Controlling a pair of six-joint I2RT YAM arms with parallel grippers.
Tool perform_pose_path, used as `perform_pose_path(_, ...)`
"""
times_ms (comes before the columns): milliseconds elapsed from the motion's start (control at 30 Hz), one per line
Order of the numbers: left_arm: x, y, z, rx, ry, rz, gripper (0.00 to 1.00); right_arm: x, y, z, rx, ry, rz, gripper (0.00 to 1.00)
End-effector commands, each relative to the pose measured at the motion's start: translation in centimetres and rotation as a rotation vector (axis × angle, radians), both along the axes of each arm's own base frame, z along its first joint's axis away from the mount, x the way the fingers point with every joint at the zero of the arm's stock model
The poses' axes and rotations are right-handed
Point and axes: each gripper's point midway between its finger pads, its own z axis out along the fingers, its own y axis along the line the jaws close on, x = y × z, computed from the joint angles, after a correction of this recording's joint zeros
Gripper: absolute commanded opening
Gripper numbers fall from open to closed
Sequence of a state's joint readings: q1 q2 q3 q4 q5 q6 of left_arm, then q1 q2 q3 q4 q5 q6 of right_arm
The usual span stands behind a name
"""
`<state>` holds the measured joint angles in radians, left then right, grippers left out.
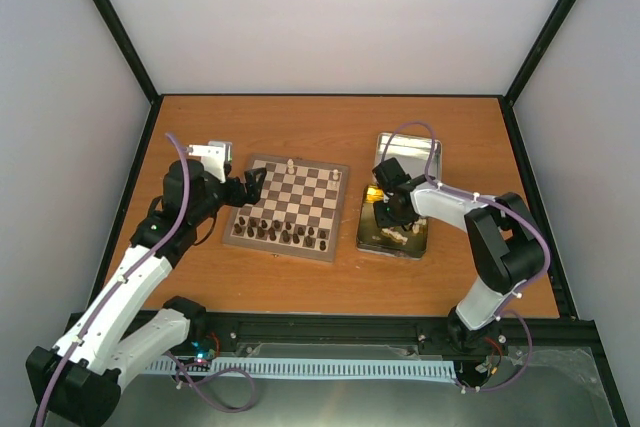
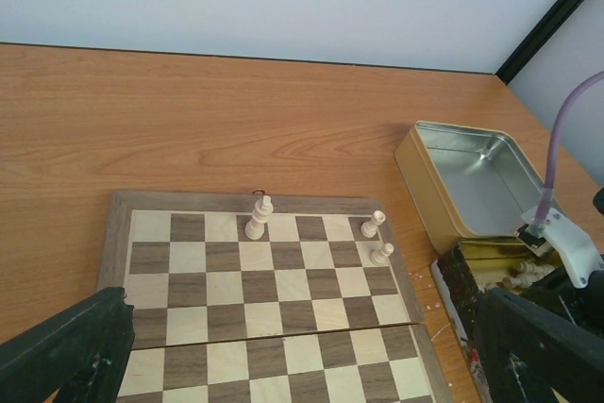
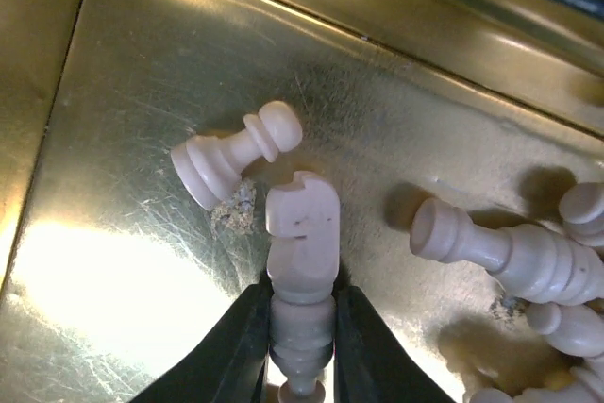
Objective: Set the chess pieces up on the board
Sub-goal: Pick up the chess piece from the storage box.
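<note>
Counting first: three tiny cream-white chess pieces (image 2: 259, 217) stand on the square wooden chessboard with dark brown and cream checks (image 1: 300, 197). All three are in its two far rows, one tall near the middle of the far row and two small ones toward the far right corner. Small dark brown chess pieces (image 1: 285, 234) crowd the board's two near rows; I cannot count them surely from the top camera. Right of the board on the orange-brown wooden worktop (image 1: 330, 117) lie two metal containers: a gold-walled rectangular tin with a silvery inside (image 2: 472, 162), further back, and a shallow gold-lined tray (image 1: 372, 239), just beside the board's right edge.

My right hand (image 3: 302, 313) reaches down into that tray, its arm bent over from the right of the board. Its two black fingers (image 3: 236, 346) are clamped on the stem of one cream piece with a notched head (image 3: 302, 224); I cannot tell whether it rests on the tray floor. My left hand (image 1: 252, 185) hovers at the board's left edge, fingers spread wide with nothing between them.

Only the right wrist camera clearly shows the tray's contents: a pawn (image 3: 236, 153) on its side just beside the held piece's head, one longer piece (image 3: 510, 252) lying farther off, and at least three more cut off by the frame. Only the left wrist camera shows all three standing pieces clearly.
</note>
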<state>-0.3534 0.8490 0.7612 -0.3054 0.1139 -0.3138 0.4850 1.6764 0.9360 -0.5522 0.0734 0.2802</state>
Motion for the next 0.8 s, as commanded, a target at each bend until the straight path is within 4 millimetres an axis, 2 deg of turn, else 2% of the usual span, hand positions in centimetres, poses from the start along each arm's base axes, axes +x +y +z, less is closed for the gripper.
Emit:
perform_pose_path(0, 0.3, -0.6, 2.4, -0.072, -0.048, -0.012, 1.0, 0.7, -0.5, 0.3, -0.007, -0.048, -0.021, 0.18)
perform_pose_path(133, 0.5, -1.2, 2.0, -0.106, -0.019, -0.027, 1.0, 2.3, -0.2, 2.8, 0.035, -0.184, -0.029, 0.16)
perform_pose_path(300, 1.2, -2.7, 0.9, -0.155, 0.05, -0.074, 1.0, 3.0, 1.4, 5.9, 0.158, -0.31, 0.011, 0.18)
perform_pose_path(500, 1.5, -6.4, 1.1, -0.333, 0.125, -0.226, 0.98, 2.7, 2.9, 8.8, 0.304, -0.465, 0.072, 0.18)
perform_pose_path(633, 0.9, -10.1, 2.2, -0.452, 0.166, -0.447, 0.95, 2.2, 4.7, 11.5, 0.414, -0.543, 0.172, 0.19)
perform_pose_path(767, 0.9, -12.5, 2.1, -0.53, 0.232, -0.558, 0.94, 1.1, 6.5, 13.4, 0.511, -0.587, 0.295, 0.19)
